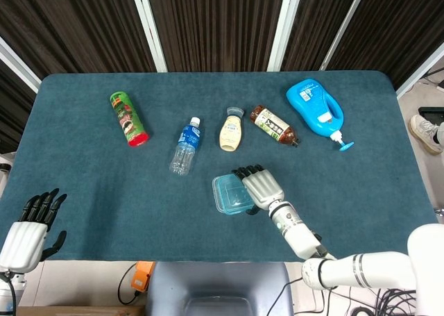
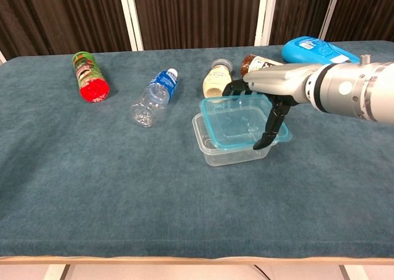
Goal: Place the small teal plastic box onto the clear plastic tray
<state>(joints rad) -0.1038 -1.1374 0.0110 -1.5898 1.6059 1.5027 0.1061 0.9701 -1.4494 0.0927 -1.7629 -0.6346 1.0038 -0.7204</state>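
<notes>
The small teal plastic box (image 2: 237,121) (image 1: 228,193) hangs directly over the clear plastic tray (image 2: 212,149), its underside about level with the tray's rim. My right hand (image 2: 271,104) (image 1: 259,185) grips the box from the right side, fingers along its far edge and thumb at the near right corner. In the head view the teal box covers nearly all of the tray. My left hand (image 1: 29,227) hangs open off the table's front left corner, holding nothing.
Behind the tray lie a blue-label water bottle (image 2: 155,95), a cream squeeze bottle (image 2: 217,83), a brown bottle (image 1: 273,125) and a blue detergent jug (image 1: 316,107). A green and red can (image 2: 86,76) lies far left.
</notes>
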